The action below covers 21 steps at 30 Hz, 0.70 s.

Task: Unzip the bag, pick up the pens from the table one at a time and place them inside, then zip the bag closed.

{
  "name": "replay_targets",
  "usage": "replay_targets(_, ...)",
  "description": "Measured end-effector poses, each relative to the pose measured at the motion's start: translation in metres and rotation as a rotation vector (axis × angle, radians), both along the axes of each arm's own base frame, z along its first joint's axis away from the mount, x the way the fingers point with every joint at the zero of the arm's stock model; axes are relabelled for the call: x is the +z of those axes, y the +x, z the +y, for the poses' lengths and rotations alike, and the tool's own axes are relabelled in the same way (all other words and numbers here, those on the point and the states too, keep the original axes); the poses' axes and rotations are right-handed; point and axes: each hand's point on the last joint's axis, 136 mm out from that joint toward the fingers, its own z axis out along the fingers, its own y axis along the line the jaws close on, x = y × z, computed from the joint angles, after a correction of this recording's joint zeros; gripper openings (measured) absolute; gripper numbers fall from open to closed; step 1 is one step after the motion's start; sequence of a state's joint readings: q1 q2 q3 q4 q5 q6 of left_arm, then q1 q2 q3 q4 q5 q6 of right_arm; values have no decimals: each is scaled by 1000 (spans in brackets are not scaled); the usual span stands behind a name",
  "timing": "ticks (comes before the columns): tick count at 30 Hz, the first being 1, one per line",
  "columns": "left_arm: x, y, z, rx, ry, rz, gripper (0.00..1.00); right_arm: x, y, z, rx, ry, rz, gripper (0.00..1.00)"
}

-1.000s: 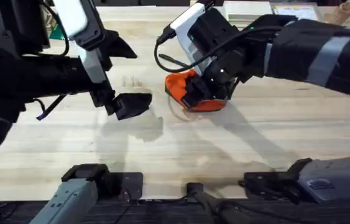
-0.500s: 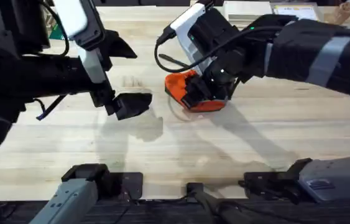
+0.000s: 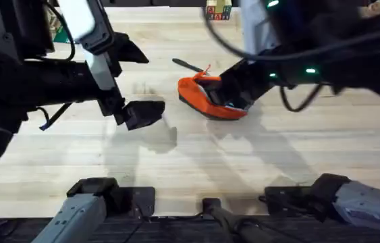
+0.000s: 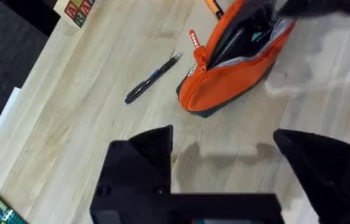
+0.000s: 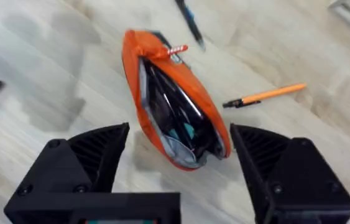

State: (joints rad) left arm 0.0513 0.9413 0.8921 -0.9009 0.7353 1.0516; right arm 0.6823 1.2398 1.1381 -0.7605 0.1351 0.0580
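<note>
Right wrist view: the unzipped bag lies between the right gripper's spread, empty fingers; both pens lie beyond it. The left gripper, also open, hovers near the bag.

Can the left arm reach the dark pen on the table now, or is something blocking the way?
Probably yes. The left gripper is open, and bare table lies between it and the dark pen. The open bag lies beside the pen, apart from it, not across the path.
</note>
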Motion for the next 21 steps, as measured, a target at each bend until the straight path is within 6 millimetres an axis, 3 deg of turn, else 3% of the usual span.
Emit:
replay_targets(10,1,1,0,0,0,-7,993,67,-22,-18,-85,212,-136,998)
replay_targets(21,1,1,0,0,0,-6,993,100,-38,-31,-134,340,-199,998)
